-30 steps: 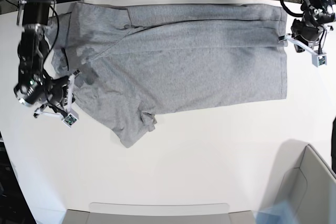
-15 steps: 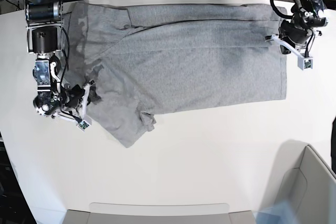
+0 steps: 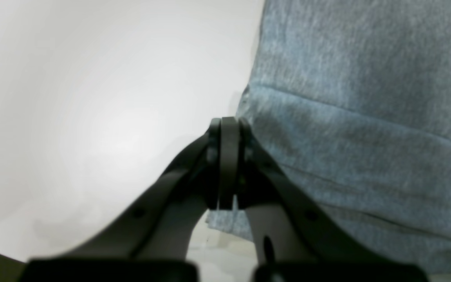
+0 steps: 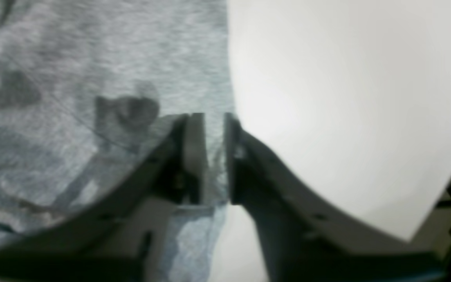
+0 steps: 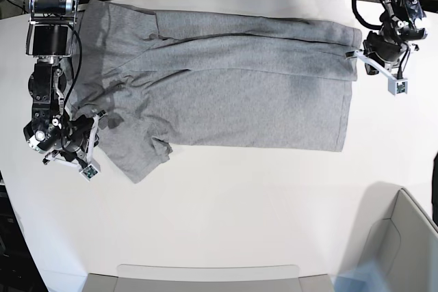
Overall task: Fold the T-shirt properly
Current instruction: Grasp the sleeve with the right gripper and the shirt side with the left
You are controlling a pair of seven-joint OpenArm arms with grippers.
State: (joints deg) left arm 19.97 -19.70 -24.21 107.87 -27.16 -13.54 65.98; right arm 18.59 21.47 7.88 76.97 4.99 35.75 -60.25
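The grey T-shirt [image 5: 226, 87] is spread flat on the white tabletop [image 5: 239, 210], its opposite edges beneath the raised left tool [image 3: 225, 129] and right tool [image 4: 210, 156], seemingly for folding.

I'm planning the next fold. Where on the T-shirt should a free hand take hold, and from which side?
Probably the loose sleeve that juts toward the camera in the base view. It lies flat with bare table all round its tip, so a low approach from that near side could slide under its edge. The T-shirt body itself offers only flat cloth, and its two ends are below the left hand and right hand.
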